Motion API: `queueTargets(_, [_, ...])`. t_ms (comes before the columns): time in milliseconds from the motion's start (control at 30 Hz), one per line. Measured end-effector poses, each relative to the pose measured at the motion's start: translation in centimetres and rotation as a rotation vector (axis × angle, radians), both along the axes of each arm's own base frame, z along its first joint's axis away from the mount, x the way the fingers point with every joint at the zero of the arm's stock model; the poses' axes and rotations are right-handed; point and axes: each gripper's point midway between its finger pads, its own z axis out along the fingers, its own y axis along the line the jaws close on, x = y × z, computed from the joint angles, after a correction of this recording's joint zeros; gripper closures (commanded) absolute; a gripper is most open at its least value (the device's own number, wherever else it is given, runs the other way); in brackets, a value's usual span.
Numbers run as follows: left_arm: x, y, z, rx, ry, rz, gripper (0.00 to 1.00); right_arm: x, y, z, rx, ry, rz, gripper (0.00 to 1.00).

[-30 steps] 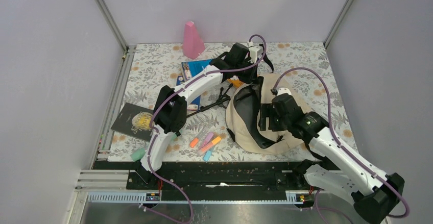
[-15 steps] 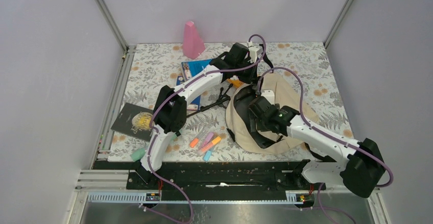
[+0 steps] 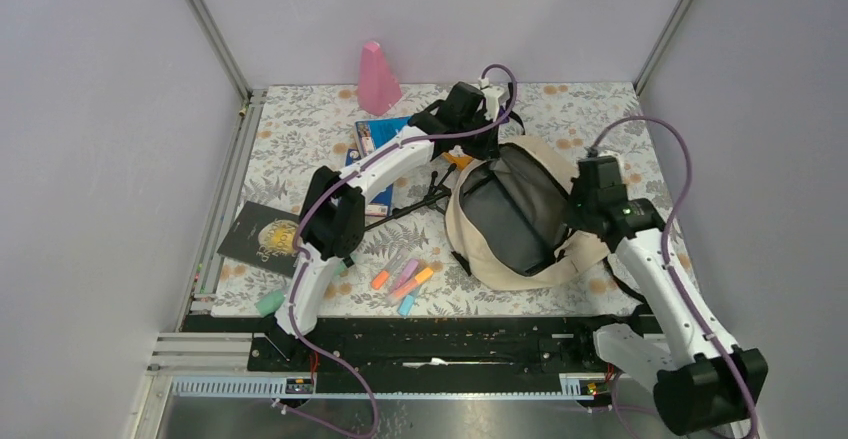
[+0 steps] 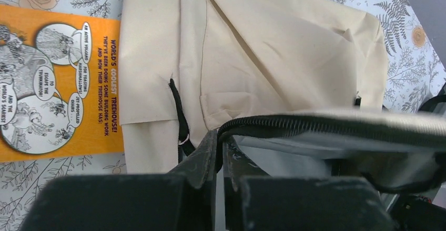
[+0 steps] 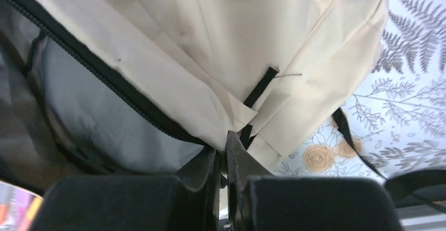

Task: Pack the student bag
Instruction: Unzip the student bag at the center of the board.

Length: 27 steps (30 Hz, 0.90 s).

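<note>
The student bag [image 3: 500, 274] lies right of the table's middle, beige with a black zipper rim, its dark inside [image 3: 515, 209] gaping upward. At the bag's far edge my left gripper [image 3: 478, 144] is shut on the black zipper rim [image 4: 294, 123], which runs between its fingertips [image 4: 221, 139]. My right gripper [image 3: 575, 209] is shut on the beige right rim; in the right wrist view its jaws [image 5: 225, 149] pinch the fabric beside a black strap loop [image 5: 257, 91].
An orange book [image 4: 52, 83] lies partly under the bag's far side. A blue book [image 3: 375, 137], a pink cone [image 3: 377, 79], a black booklet [image 3: 262, 239], several highlighters [image 3: 405, 281] and a green marker [image 3: 270, 302] lie to the left. Black straps [image 3: 410, 199] trail right of the bag.
My right gripper has swung from over the bag's opening to its right rim and shut on it. The opening now gapes wider. The left arm stays put.
</note>
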Motion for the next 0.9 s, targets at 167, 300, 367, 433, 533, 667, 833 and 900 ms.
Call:
queueTargets(167, [0.6,-0.2,-1.3,0.024,-0.011,0.003,1.00,1.9,-2.9,-3.0,0.178,0.107,-0.109,1.00])
queueTargets(300, [1.3,-0.8,-3.3,0.044,-0.008,-0.002,0.66,3.4,-4.3,-7.6,0.303,0.250,-0.180,1.00])
queueTargets(367, [1.6,-0.9,-4.1,0.051,-0.006,-0.001,0.50,3.6,-4.7,-8.9,0.316,0.299,-0.204,0.97])
queueTargets(433, [1.9,-0.8,-4.3,0.054,-0.014,-0.003,0.35,4.0,-5.0,-9.8,0.313,0.334,-0.217,0.91])
queueTargets(533, [2.3,-1.1,-3.4,0.032,-0.057,-0.022,0.19,4.4,-5.3,-10.5,0.302,0.365,-0.223,0.68])
queueTargets(667, [0.9,-1.5,-1.2,0.015,-0.119,-0.080,0.05,4.7,-6.0,-10.9,0.267,0.372,-0.228,0.39])
queueTargets(833, [-2.6,-2.8,5.2,-0.050,-0.219,-0.150,0.01,4.7,-6.7,-10.4,0.225,0.352,-0.230,0.09])
queueTargets(900, [-4.1,-2.7,8.5,-0.085,-0.261,-0.157,0.01,4.8,-6.8,-9.6,0.220,0.323,-0.219,0.04])
